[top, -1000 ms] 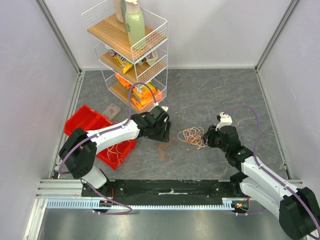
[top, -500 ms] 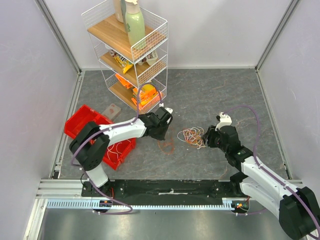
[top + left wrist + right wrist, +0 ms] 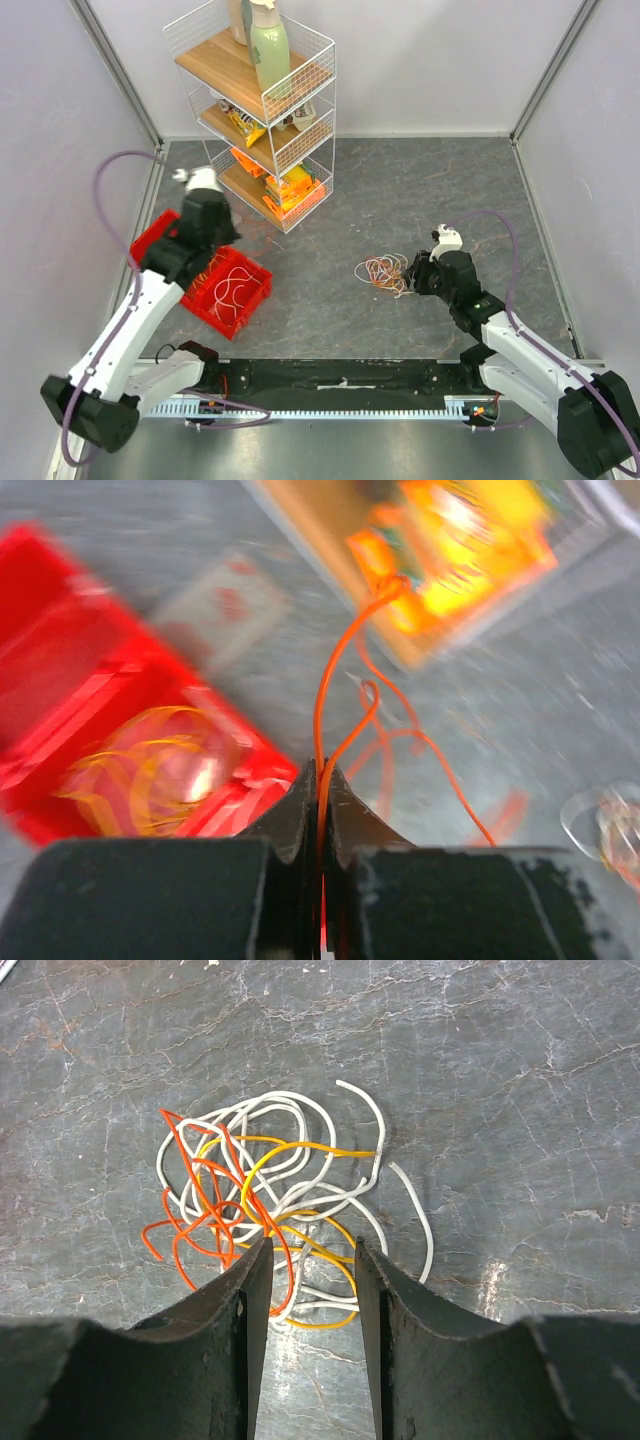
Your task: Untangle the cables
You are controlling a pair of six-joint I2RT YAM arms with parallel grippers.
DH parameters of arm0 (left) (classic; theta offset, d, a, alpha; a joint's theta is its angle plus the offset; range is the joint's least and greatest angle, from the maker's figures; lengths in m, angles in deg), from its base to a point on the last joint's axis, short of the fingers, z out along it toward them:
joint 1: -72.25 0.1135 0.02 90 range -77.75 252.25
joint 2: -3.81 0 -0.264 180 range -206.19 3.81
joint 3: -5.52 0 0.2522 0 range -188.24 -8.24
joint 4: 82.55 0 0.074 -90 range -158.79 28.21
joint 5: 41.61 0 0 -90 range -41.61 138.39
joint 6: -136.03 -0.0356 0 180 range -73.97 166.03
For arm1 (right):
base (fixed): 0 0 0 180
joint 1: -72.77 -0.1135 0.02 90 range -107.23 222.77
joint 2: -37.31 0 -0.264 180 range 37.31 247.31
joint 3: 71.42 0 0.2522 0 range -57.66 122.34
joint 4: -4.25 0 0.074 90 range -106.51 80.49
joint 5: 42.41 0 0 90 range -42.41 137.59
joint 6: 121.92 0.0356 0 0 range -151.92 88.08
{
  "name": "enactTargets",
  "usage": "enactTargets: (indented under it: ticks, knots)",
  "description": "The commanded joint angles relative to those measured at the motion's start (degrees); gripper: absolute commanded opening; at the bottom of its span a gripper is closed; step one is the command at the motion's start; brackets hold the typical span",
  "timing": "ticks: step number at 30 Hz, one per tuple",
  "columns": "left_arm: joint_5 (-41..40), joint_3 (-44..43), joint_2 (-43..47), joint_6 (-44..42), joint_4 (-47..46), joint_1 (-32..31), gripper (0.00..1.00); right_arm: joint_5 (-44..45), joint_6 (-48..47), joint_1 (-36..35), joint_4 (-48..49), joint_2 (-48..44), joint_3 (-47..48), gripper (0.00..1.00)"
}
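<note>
L gripper [image 3: 320, 780] has swung from mid-table to far left, over red bin [image 3: 222, 322]. Fingers pinched tight on one orange cable [image 3: 325, 680]; strand judged separated. R gripper [image 3: 312, 1248] half-open, gripping nothing, straddles remaining cables [image 3: 270, 1200], centre-right.

Grey marbled tabletop [image 3: 420, 190]; pale lilac walls [image 3: 430, 60]; white wire shelf rack [image 3: 215, 62] back left.

Surface: grey, marble-veined tabletop [image 3: 430, 190], closed in by pale walls at the back and both sides.
Upper left: white wire rack with three wooden shelves [image 3: 300, 80] stands on it near the back wall.
Left: red plastic bin [image 3: 250, 305] sits askew, below the rack.
Centre right: loose tangle of thin orange, yellow and white cables [image 3: 384, 271] lies flat on the bare surface, well apart from the bin.
</note>
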Motion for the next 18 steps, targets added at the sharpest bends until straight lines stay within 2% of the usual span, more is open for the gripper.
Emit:
enactTargets:
  ticks: [1,5,12,18]
  knots:
    - [-4.11,-2.34,2.62,0.21,7.95,14.26,0.02,-0.66,-0.99,0.17,2.21,-0.02,-0.08,0.46]
    - [-3.77,-4.27,1.23,2.66,9.54,24.90,0.01,-0.84,-1.08,0.17,2.30,-0.28,-0.16,0.46]
    - [7.92,-5.94,-9.83,11.61,4.71,44.32,0.01,-1.10,-1.08,0.25,2.39,-0.19,-0.08,0.46]
    - [16.18,-8.75,-19.24,21.55,3.65,52.86,0.02,-1.01,-1.08,0.17,2.39,-0.19,-0.17,0.46]
